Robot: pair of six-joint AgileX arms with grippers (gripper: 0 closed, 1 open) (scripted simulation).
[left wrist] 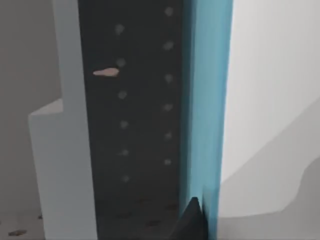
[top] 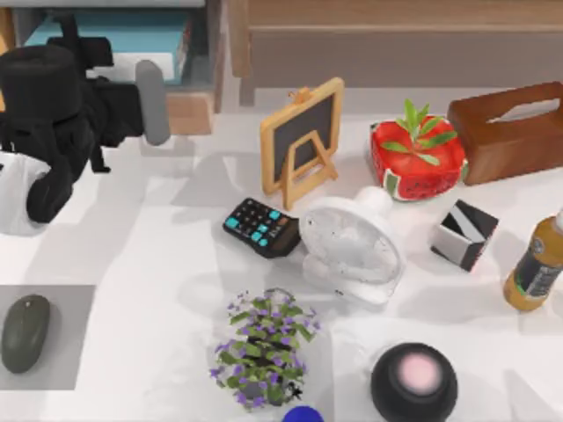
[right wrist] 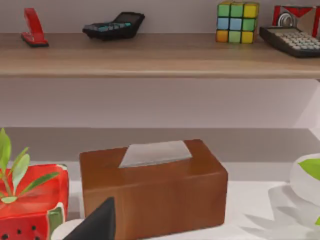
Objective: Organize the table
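Observation:
The white table (top: 149, 255) carries a scatter of objects: a black calculator (top: 260, 227), a small chalkboard easel (top: 303, 141), a white fan (top: 352, 246), a watermelon-patterned planter (top: 415, 158) and a brown tissue box (top: 515, 130). My left arm reaches from the far left into the shelf unit, with its gripper (top: 88, 46) at a blue book (top: 119, 40). In the left wrist view the blue book (left wrist: 207, 100) is very close, with one dark fingertip (left wrist: 192, 220) against its edge. The right wrist view faces the tissue box (right wrist: 152, 187), with a dark fingertip (right wrist: 100, 222) low in front.
A mouse (top: 25, 332) lies on a grey pad at the left edge. A purple flowering plant (top: 261, 352), a black round speaker (top: 413, 380), a black-and-white box (top: 464, 233) and a bottle (top: 537, 268) stand near the front and right. The shelf board (right wrist: 150, 52) holds a stapler, calculators and a colour cube.

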